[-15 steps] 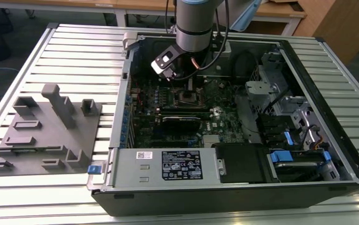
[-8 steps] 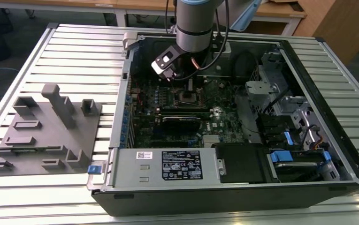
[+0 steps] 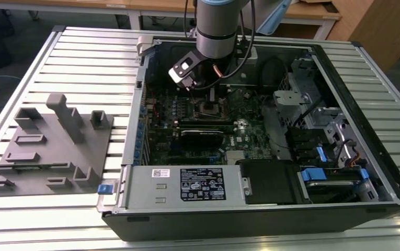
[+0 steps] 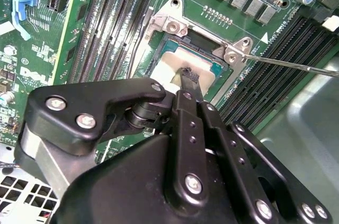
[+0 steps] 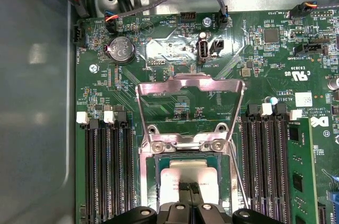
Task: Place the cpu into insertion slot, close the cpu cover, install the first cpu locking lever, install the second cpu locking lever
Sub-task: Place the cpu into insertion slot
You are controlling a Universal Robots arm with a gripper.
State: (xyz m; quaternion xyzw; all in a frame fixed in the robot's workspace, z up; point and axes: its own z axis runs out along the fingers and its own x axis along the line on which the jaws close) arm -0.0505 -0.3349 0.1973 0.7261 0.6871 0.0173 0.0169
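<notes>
Exterior view: your gripper point(image 3: 210, 98) hung right over the insertion slot point(image 3: 211, 110), inside the case point(image 3: 255, 225) on the bench point(image 3: 81, 52). Second wrist view: the cpu point(image 4: 172, 64) lay flat in that slot, directly under the tip. First wrist view: the gripper was pinched together, and the cpu cover point(image 5: 190, 82) stood raised open at the slot's edge.

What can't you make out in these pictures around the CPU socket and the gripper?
cpu: in both wrist views the gripper covers part of it, so contact between them cannot be judged.
insertion slot: too small in the exterior view to show its contents, with the gripper over it.
locking lever: in the second wrist view the thin rod runs off the picture's edge, hiding its end.
</notes>
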